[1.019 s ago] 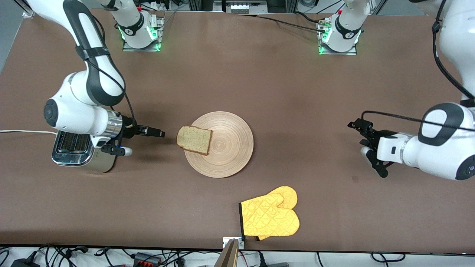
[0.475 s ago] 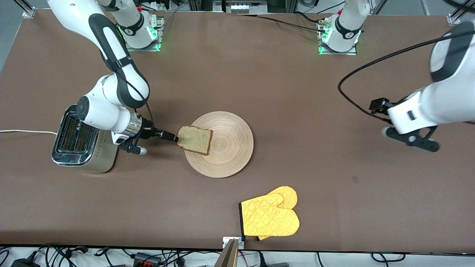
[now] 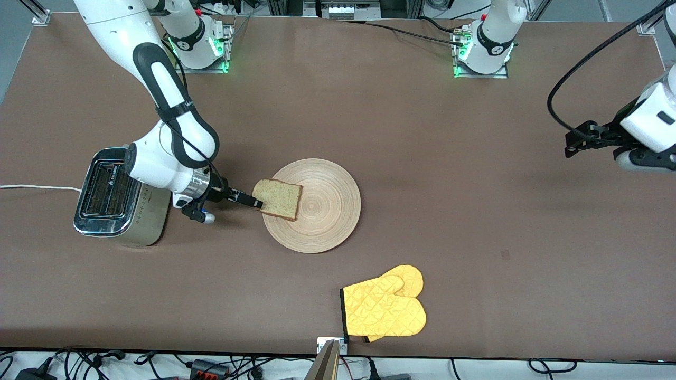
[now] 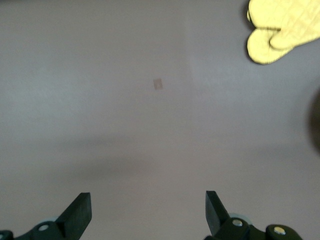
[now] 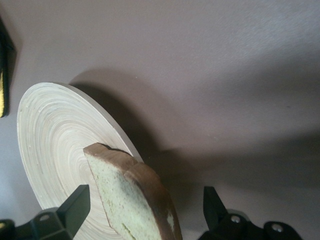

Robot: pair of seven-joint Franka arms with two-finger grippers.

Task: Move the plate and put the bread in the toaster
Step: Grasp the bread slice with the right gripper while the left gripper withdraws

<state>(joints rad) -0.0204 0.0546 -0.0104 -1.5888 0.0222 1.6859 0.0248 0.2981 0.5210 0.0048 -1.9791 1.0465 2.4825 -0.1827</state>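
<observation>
Right hand (image 3: 255, 202) open, fingers (image 5: 75, 202) straddling the bread (image 3: 277, 199), not yet clamped. Bread on the plate (image 3: 322, 211) edge toward the toaster (image 3: 113, 198). Left hand (image 3: 575, 141) open, waiting high over bare counter (image 3: 449, 158).

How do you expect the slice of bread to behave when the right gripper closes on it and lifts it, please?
The bread slice looks thin with a soft, speckled crumb, so it is probably light and may dent under a firm squeeze. It overhangs the wooden plate's rim, so it may tilt or slide at first contact. The right gripper, open around its edge, would hold one end only; some sagging seems possible.
</observation>
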